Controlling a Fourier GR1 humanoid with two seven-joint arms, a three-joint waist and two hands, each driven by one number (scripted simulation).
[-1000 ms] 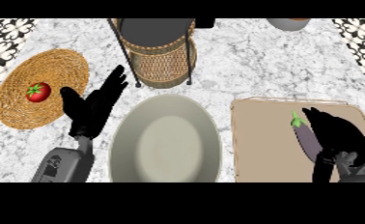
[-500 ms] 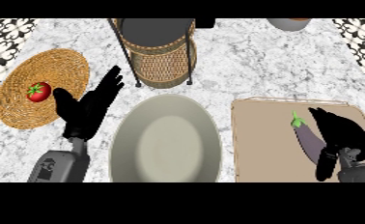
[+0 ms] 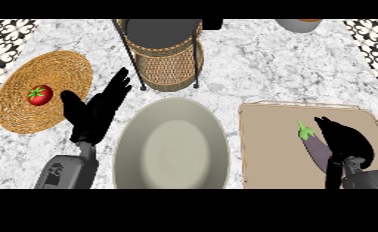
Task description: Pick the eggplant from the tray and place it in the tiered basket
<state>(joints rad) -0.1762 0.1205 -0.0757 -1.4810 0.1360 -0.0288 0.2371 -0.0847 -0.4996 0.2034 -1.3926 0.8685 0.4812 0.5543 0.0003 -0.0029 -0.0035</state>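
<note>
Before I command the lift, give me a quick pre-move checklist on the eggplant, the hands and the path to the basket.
1. Eggplant on the tray: ok, lying near the tray's middle, green stem pointing away from the robot.
2. Right robot hand at the eggplant: ok, over its right side.
3. Fingers closed round the eggplant: cannot tell, the hand hides the contact.
4. Tiered basket ready: ok, upright at the counter's far side, nothing seen in its top tier.
5. Path to the basket: ok, only the low plate lies near it.
6. Left robot hand out of the way: ok, open, beside the plate.
</note>
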